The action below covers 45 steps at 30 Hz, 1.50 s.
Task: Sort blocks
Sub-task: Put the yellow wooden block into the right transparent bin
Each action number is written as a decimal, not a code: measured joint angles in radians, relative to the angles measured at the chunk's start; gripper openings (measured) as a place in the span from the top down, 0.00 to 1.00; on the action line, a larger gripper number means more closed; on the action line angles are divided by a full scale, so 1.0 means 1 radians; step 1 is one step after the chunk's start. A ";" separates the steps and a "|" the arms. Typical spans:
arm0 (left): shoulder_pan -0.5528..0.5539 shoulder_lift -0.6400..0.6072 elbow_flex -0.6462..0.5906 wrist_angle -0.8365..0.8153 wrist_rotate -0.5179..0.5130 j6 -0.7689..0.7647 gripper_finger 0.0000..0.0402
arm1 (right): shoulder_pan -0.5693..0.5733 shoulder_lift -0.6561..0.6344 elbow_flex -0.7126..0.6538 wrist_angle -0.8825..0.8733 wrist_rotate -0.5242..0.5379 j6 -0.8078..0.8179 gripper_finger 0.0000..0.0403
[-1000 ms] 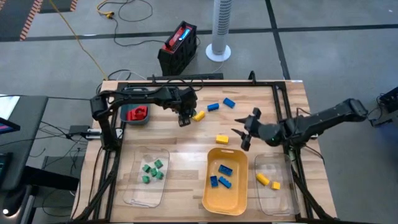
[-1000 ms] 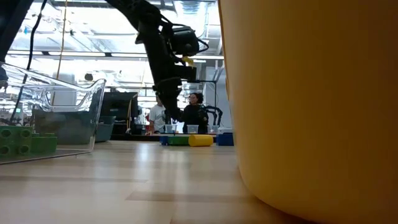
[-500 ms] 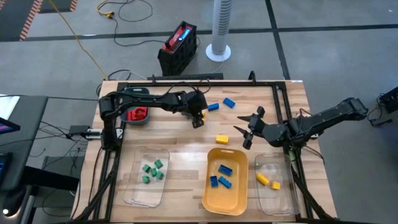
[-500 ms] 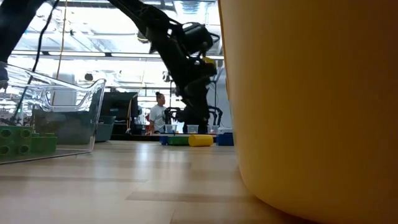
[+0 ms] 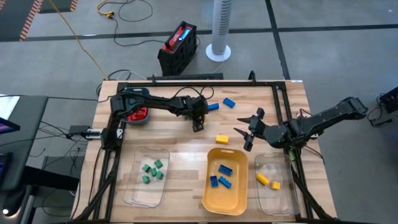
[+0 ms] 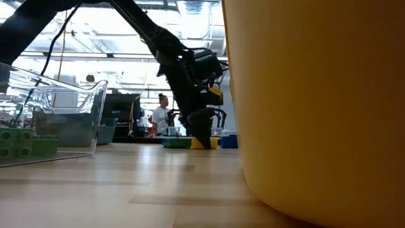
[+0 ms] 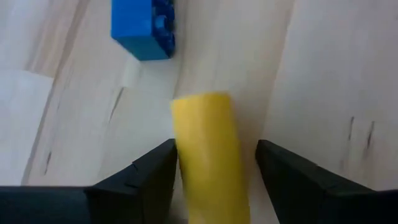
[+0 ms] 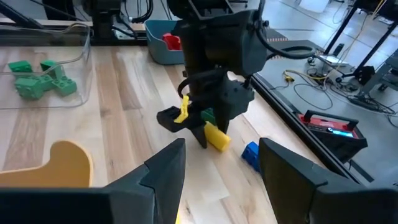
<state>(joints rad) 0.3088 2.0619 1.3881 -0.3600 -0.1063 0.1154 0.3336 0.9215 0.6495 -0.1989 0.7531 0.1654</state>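
My left gripper [image 5: 198, 121] is open and points steeply down at the middle of the table's far half. Its two fingers stand on either side of a yellow block [image 7: 205, 124] that lies flat on the wood, with a gap showing on at least one side. The low view shows its tips [image 6: 201, 136] down at that block [image 6: 205, 144]. A blue block [image 7: 144, 28] lies just beyond. My right gripper [image 5: 247, 132] hangs open above the table, right of centre, holding nothing. Another yellow block [image 5: 222, 139] lies near it.
A teal tray [image 5: 135, 118] with red blocks stands at far left. Two blue blocks [image 5: 213, 106] [image 5: 229, 102] lie far of centre. Along the near edge stand a clear tray [image 5: 138, 186] with green blocks, a yellow tray [image 5: 211, 199] with blue ones and a clear tray [image 5: 283, 193] with yellow ones.
My left gripper has moved toward the table's right edge and come down, and its open fingers now straddle the yellow block. The block has stayed where it lay. My right gripper has kept its place.
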 joint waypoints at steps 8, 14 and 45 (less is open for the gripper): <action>-0.001 -0.005 0.001 -0.012 0.004 0.018 0.67 | 0.000 0.000 0.000 -0.001 0.000 0.003 0.46; -0.008 -0.064 -0.001 -0.062 -0.027 0.069 0.70 | 0.000 0.000 0.000 -0.013 0.000 0.004 0.46; -0.368 -0.339 -0.202 0.884 -0.639 1.005 0.70 | -0.153 0.132 0.005 0.426 -0.024 -0.153 0.36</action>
<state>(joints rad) -0.0588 1.7229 1.1862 0.5240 -0.7456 1.1202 0.1811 1.0537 0.6540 0.2271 0.7292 0.0125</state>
